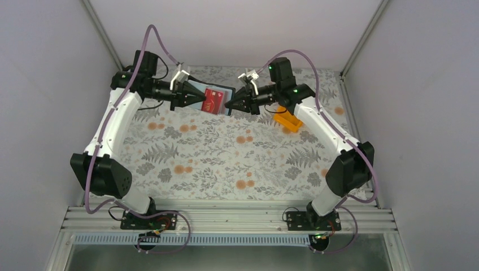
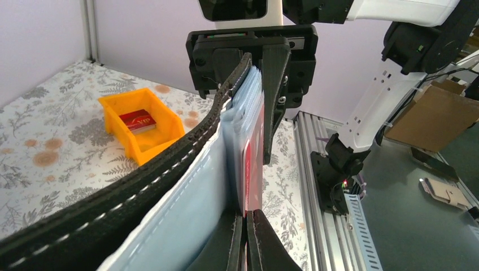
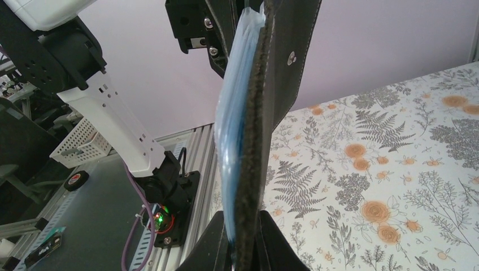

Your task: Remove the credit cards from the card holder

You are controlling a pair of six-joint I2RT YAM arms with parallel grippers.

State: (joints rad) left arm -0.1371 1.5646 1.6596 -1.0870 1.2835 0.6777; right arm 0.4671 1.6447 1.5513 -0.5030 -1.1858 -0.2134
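The card holder (image 1: 223, 90), a black wallet with grey-blue pockets, hangs open in the air over the back of the table, between both grippers. My left gripper (image 1: 203, 101) is shut on the edge of a red credit card (image 1: 213, 100) that sticks out of a pocket. In the left wrist view the closed fingertips (image 2: 247, 237) pinch that card (image 2: 254, 164) beside the blue pockets (image 2: 186, 214). My right gripper (image 1: 228, 105) is shut on the wallet's opposite edge. In the right wrist view its jaws (image 3: 245, 248) clamp the black cover (image 3: 282, 68) and the blue pockets (image 3: 234, 113).
An orange bin (image 1: 289, 119) stands on the floral table behind the right arm. In the left wrist view the bin (image 2: 113, 121) holds another red card (image 2: 137, 120). White walls close in the back and sides, and a metal rail (image 1: 226, 217) runs along the near edge.
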